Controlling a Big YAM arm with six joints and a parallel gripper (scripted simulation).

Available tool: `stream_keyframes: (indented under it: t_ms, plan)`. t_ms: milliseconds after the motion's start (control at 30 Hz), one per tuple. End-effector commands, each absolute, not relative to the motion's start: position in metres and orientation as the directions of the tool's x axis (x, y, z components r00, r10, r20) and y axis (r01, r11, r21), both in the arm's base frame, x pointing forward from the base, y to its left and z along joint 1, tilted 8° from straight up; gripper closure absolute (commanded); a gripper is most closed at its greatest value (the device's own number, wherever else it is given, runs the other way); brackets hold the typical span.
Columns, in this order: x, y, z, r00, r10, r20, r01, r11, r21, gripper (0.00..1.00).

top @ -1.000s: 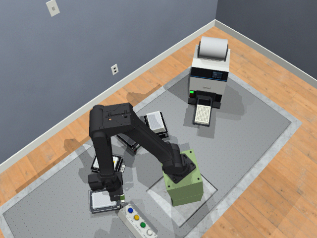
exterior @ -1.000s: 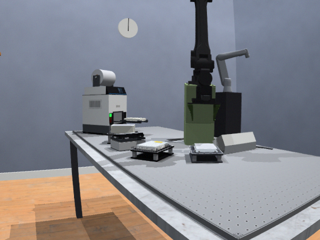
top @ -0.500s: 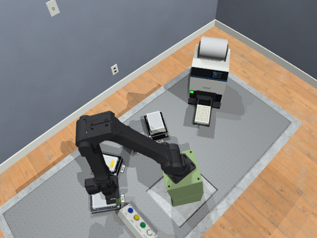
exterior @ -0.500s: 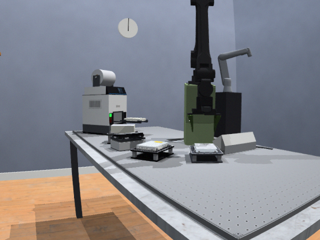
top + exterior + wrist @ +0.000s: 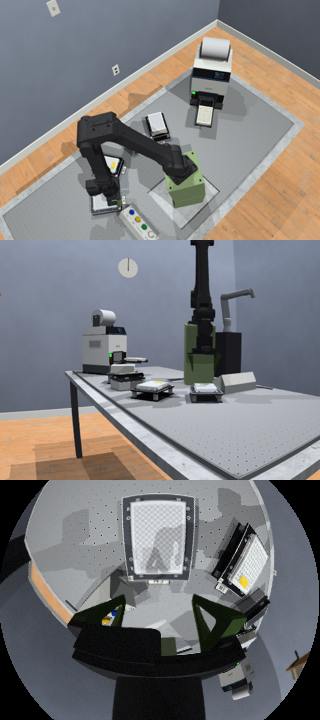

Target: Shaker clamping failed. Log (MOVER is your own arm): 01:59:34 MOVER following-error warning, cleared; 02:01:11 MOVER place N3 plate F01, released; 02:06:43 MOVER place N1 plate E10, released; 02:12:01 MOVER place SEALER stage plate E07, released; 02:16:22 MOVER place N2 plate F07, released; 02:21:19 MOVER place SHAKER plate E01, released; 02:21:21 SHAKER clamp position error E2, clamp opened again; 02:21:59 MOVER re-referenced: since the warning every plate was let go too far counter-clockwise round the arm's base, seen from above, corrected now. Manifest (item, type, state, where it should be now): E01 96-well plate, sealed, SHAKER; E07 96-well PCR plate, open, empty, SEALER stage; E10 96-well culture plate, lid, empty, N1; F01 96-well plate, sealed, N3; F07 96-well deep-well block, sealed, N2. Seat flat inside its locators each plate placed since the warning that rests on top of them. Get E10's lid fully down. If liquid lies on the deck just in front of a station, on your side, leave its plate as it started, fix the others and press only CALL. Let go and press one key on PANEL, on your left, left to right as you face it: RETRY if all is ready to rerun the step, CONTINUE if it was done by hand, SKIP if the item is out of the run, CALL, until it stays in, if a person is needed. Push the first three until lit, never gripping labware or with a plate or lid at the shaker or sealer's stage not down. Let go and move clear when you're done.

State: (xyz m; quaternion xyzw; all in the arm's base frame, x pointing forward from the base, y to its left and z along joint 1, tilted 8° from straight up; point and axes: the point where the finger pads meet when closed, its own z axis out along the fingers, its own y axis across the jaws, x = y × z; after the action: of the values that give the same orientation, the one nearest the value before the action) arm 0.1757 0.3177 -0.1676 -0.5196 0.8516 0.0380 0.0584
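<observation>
Gripper (image 5: 159, 615) wide open and holding nothing, hanging above the plate (image 5: 99, 202) on the nest (image 5: 93, 212) at lower left of the top view, just beside the panel (image 5: 126, 216). In the wrist view, plate (image 5: 158, 538) in upper centre of the frame, framed by its dark nest. Probably the step of checking and reseating this plate inside its locators; whether it sits skewed, hard to tell. Next move likely: lower straight down, fingers on both sides of the plate, close, lift a little, turn clockwise, set flat. No liquid visible near this nest. Keys not yet pressed.
</observation>
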Motion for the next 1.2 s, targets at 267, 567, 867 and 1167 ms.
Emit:
stream_keyframes:
  t_ms: [267,567,867,1167]
  plan:
    - [0.178,0.323,-0.165,-0.454,-0.878,-0.152,-0.889,0.459,0.003,0.0]
    - [0.178,0.323,-0.165,-0.454,-0.878,-0.152,-0.889,0.459,0.003,0.0]
    - [0.179,0.332,-0.171,-0.455,-0.881,-0.134,-0.889,0.458,0.003,0.0]
    - [0.201,0.373,-0.174,-0.454,-0.88,-0.138,-0.889,0.458,0.003,0.0]
